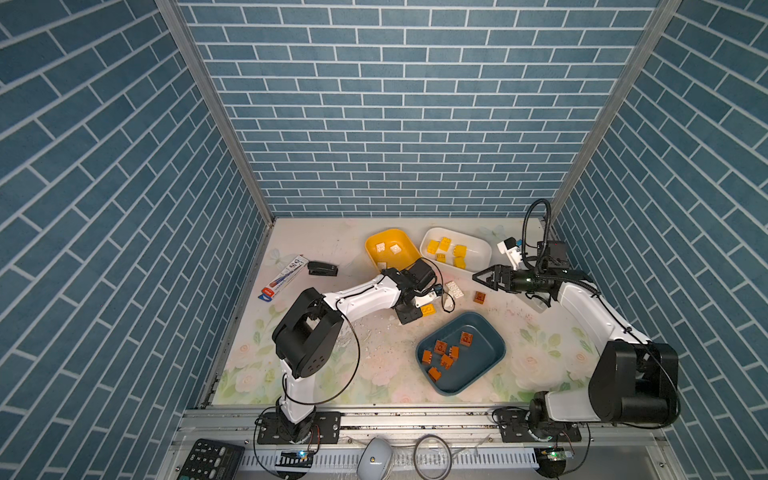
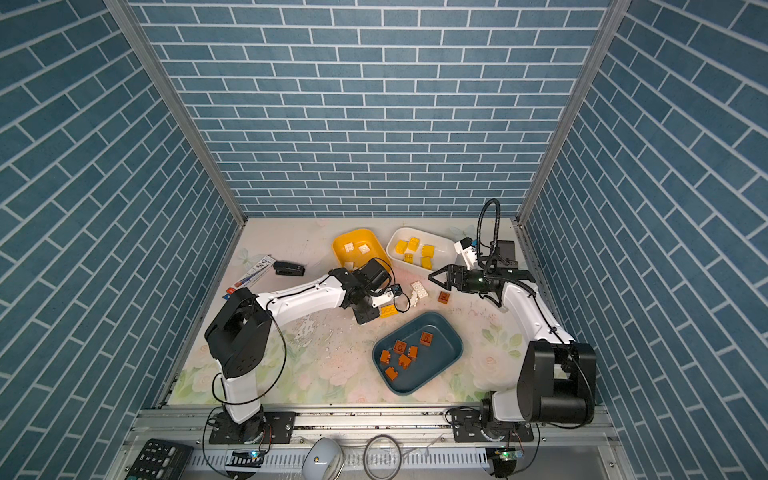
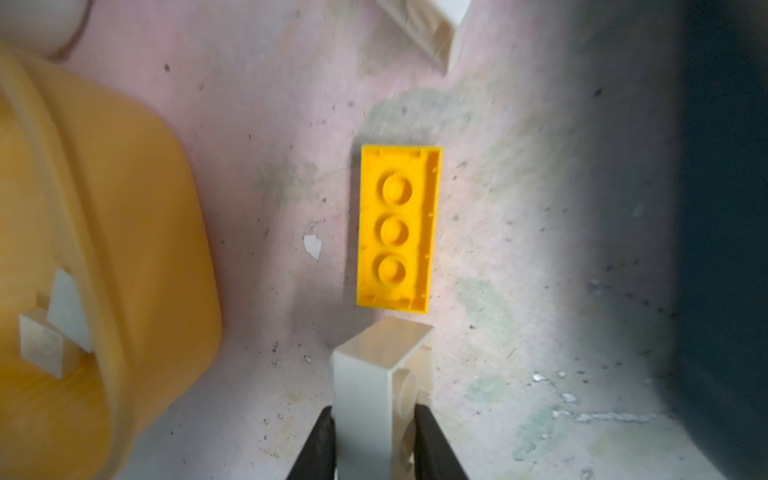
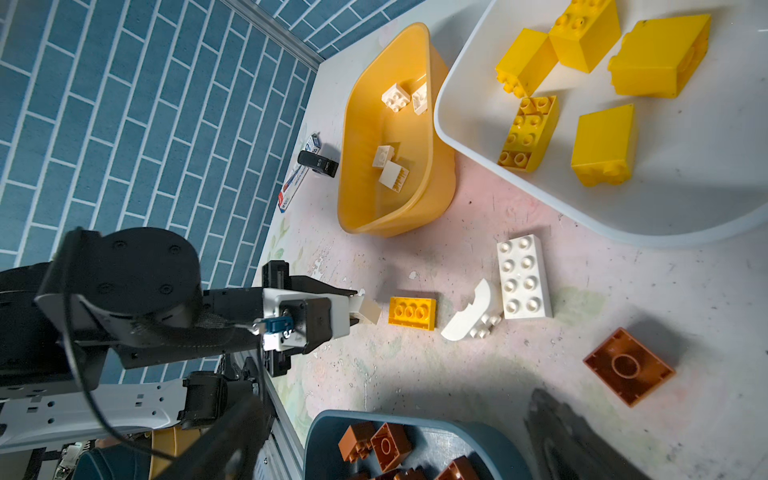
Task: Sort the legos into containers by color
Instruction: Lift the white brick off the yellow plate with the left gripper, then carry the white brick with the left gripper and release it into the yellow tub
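While the left gripper (image 3: 374, 415) pinched a white brick (image 3: 365, 374), the carry was low over the table, just before release; the right gripper (image 1: 484, 277) stood spread, empty.

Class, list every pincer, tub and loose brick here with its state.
Left pincer: shut on a small white plastic brick.
Right pincer: open, empty.
Mustard yellow plastic tub: holds white bricks.
White plastic tub: holds yellow bricks.
Dark teal plastic tub: holds brown bricks.
Flat yellow brick: loose, upside down.
White eight-stud brick: loose, studs up.
Brown square brick: loose, upside down.
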You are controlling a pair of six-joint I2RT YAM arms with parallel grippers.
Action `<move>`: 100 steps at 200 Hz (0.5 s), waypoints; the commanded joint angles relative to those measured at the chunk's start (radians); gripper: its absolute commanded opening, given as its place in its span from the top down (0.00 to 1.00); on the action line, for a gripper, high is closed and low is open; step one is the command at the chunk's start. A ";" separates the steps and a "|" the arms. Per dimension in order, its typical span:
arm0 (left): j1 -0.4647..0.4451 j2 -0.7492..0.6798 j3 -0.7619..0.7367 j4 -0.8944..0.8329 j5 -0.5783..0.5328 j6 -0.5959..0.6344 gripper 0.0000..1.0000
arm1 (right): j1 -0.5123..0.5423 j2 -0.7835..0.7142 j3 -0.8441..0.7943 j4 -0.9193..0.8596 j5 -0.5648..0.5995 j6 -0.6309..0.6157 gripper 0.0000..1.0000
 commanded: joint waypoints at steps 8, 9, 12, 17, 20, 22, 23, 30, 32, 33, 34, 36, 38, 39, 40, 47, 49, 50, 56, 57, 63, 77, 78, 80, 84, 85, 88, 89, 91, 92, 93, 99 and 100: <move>0.012 0.015 -0.028 0.032 -0.076 -0.024 0.77 | -0.004 0.007 -0.006 0.011 -0.023 0.001 0.01; 0.012 0.015 -0.029 0.033 -0.078 -0.025 0.77 | -0.004 0.007 -0.005 0.011 -0.023 0.001 0.01; 0.013 0.017 -0.034 0.036 -0.083 -0.028 0.77 | -0.004 0.007 -0.005 0.009 -0.021 0.000 0.01; 0.016 0.023 -0.040 0.042 -0.090 -0.030 0.77 | -0.003 0.007 -0.004 0.008 -0.021 0.000 0.01; 0.017 0.025 -0.042 0.044 -0.094 -0.032 0.77 | -0.004 0.007 -0.005 0.007 -0.021 0.000 0.01; 0.017 0.027 -0.044 0.046 -0.097 -0.033 0.77 | -0.004 0.007 -0.004 0.007 -0.021 -0.001 0.02; 0.017 0.028 -0.044 0.048 -0.099 -0.034 0.77 | -0.004 0.007 -0.003 0.006 -0.021 -0.002 0.02; 0.019 0.032 -0.049 0.050 -0.101 -0.036 0.77 | -0.003 0.007 -0.002 0.006 -0.021 -0.002 0.01; 0.018 0.034 -0.050 0.051 -0.101 -0.036 0.76 | -0.003 0.006 -0.002 0.006 -0.021 -0.001 0.02; 0.019 0.034 -0.051 0.051 -0.101 -0.038 0.76 | -0.004 0.006 -0.003 0.005 -0.021 -0.002 0.01; 0.019 0.034 -0.051 0.052 -0.101 -0.038 0.76 | -0.004 0.006 -0.002 0.006 -0.021 -0.002 0.01; 0.019 0.035 -0.052 0.053 -0.100 -0.039 0.76 | -0.004 0.006 -0.002 0.006 -0.020 -0.002 0.02; 0.020 0.034 -0.054 0.054 -0.097 -0.040 0.75 | -0.003 0.006 -0.003 0.005 -0.021 -0.001 0.02; 0.020 0.034 -0.055 0.055 -0.096 -0.040 0.75 | -0.003 0.006 -0.003 0.005 -0.020 -0.001 0.02; 0.020 0.034 -0.055 0.055 -0.095 -0.040 0.75 | -0.004 0.006 -0.003 0.005 -0.021 -0.001 0.01; 0.020 0.033 -0.059 0.059 -0.088 -0.043 0.73 | -0.004 0.006 -0.002 0.005 -0.020 -0.002 0.01; 0.020 0.032 -0.059 0.059 -0.084 -0.045 0.72 | -0.003 0.006 -0.001 0.005 -0.020 -0.002 0.02; 0.020 0.031 -0.059 0.059 -0.083 -0.045 0.72 | -0.004 0.006 0.000 0.005 -0.020 -0.002 0.02; 0.019 0.029 -0.059 0.058 -0.073 -0.048 0.70 | -0.004 0.006 -0.001 0.004 -0.020 -0.001 0.02; 0.020 0.029 -0.060 0.059 -0.072 -0.049 0.70 | -0.004 0.006 0.000 0.004 -0.020 0.000 0.01; 0.020 0.028 -0.061 0.060 -0.061 -0.052 0.67 | -0.004 0.006 0.000 0.005 -0.020 0.000 0.02; 0.020 0.029 -0.060 0.055 -0.037 -0.057 0.62 | -0.004 0.005 0.002 0.002 -0.021 0.001 0.01; 0.020 0.030 -0.059 0.054 -0.035 -0.058 0.62 | -0.004 0.006 0.003 0.002 -0.020 0.000 0.01; 0.020 0.030 -0.059 0.053 -0.031 -0.059 0.61 | -0.004 0.006 0.003 0.002 -0.021 0.000 0.02; 0.019 0.030 -0.059 0.051 -0.025 -0.060 0.60 | -0.003 0.006 0.004 0.003 -0.020 0.000 0.01; 0.020 0.030 -0.059 0.050 -0.023 -0.060 0.60 | -0.004 0.006 0.004 0.003 -0.021 0.000 0.01; 0.020 0.031 -0.059 0.050 -0.021 -0.060 0.59 | -0.004 0.006 0.004 0.001 -0.020 0.000 0.02; 0.019 0.031 -0.059 0.049 -0.021 -0.060 0.59 | -0.004 0.006 0.004 0.002 -0.020 0.001 0.02; 0.020 0.031 -0.059 0.049 -0.021 -0.062 0.59 | -0.004 0.006 0.005 0.001 -0.020 0.000 0.01; 0.019 0.032 -0.059 0.048 -0.020 -0.062 0.58 | -0.004 0.006 0.005 0.001 -0.020 0.000 0.02; 0.019 0.031 -0.059 0.048 -0.020 -0.063 0.58 | -0.004 0.006 0.005 0.000 -0.020 0.000 0.02; 0.018 0.033 -0.058 0.047 -0.016 -0.065 0.56 | -0.004 0.006 0.004 0.001 -0.021 0.000 0.02; 0.018 0.033 -0.057 0.047 -0.015 -0.066 0.56 | -0.004 0.006 0.004 0.001 -0.021 0.000 0.02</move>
